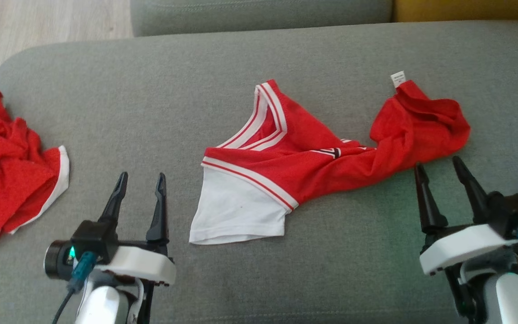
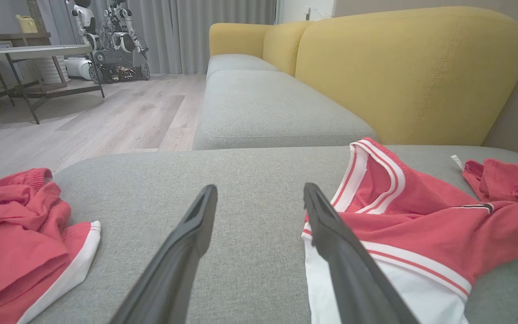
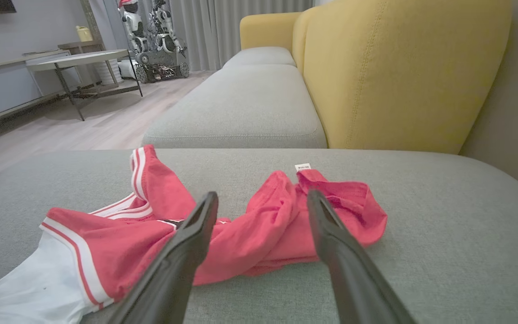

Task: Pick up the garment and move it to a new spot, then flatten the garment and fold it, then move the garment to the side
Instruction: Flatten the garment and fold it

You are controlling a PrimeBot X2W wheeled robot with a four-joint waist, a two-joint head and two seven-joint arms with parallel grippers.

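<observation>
Garment [image 1: 313, 162]: a red jersey with white striped trim and a white panel, lying crumpled on the grey seat cushion [image 1: 196, 90], from the centre to the right of the head frame. Its white panel lies flat at lower centre. The red body is twisted and bunched toward the upper right, where a small white label [image 1: 398, 78] sticks out.

Left claw [image 1: 142, 175]: lower left of the head frame, fingers spread with nothing between them, over bare cushion just left of the white panel. In the left wrist view the right-hand finger overlaps the garment's white edge; contact cannot be judged.

Right claw [image 1: 437, 162]: lower right of the head frame, fingers spread and holding nothing, tips just below the bunched red end. In the right wrist view that bunched end shows between the two fingers.

Second red cloth [image 1: 7, 162]: white-edged, heaped at the far left of the head frame, well apart from the garment.

Yellow backrest [image 2: 398, 72]: upper right of the left wrist view.
</observation>
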